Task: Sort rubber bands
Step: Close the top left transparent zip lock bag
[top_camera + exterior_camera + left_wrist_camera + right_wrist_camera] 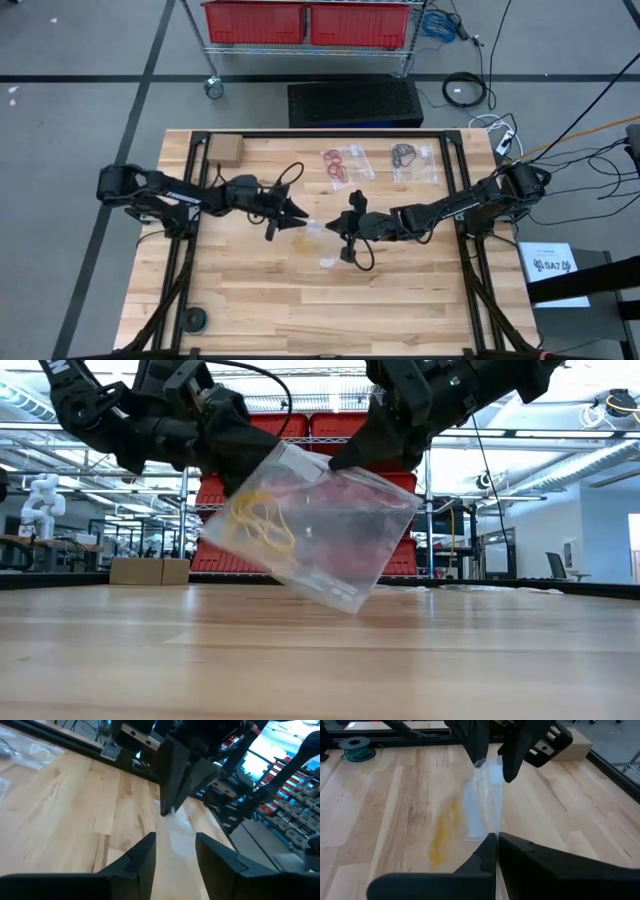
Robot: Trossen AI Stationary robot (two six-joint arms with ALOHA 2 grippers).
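Two tools meet over the middle of my worktop (250,300) in the high view: my left tool (300,215) and my right tool (345,240), a clear bag (312,235) between them. Farther back lie two more bags, one with red bands (340,165), one with dark bands (405,155).

Low view: the bag (320,535) hangs tilted above the worktop, yellow rubber bands (260,520) inside.

Left wrist view: my left tool (175,852) stands spread.

Right wrist view: my right tool (497,845) is pressed together, pinching the bag's edge.
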